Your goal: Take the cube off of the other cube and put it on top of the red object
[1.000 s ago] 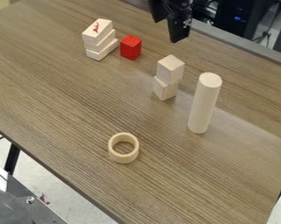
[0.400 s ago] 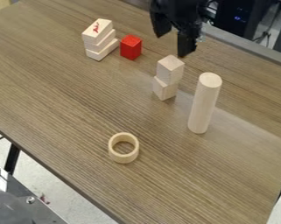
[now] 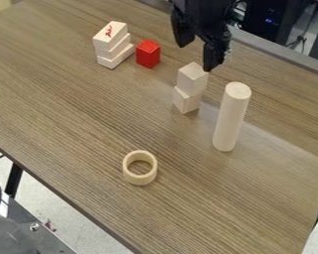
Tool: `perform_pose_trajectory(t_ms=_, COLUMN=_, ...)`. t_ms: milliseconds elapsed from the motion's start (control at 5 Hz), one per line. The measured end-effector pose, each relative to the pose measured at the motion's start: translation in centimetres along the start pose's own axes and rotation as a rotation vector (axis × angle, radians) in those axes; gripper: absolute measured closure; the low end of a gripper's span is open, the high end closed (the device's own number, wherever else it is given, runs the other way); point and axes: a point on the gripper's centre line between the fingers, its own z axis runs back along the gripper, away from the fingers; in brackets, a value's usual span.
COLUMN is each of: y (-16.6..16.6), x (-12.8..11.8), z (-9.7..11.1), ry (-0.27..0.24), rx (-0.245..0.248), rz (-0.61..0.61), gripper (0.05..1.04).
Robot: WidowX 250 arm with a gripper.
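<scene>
Black two-finger gripper [image 3: 196, 57] has come lower, jaws open and empty, near upper pale wooden cube [image 3: 192, 79], which rests on lower pale wooden cube [image 3: 187, 100]. Grasp seems close; move to red block [image 3: 148, 53], beyond stack, remains.

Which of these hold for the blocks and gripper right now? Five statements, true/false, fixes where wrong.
1. The upper pale wooden cube rests on the lower pale wooden cube. True.
2. The small red block has a cube on it. False: the red block's top is bare.
3. The black two-finger gripper is shut. False: the gripper is open.
4. The tall pale wooden cylinder stands upright. True.
5. The pale wooden ring encircles the cylinder. False: the ring lies apart from it.
</scene>
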Motion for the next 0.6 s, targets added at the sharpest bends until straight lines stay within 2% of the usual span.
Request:
perform_pose_trajectory(t_ms=400, y=-0.07, x=-0.17, z=-0.86, ry=-0.016, rx=-0.026, rz=0.028, gripper=0.083)
perform_pose_trajectory(t_ms=600, y=0.04, x=-0.39, z=-1.64, ry=-0.001, rx=-0.029, rz=0.028, gripper=0.083)
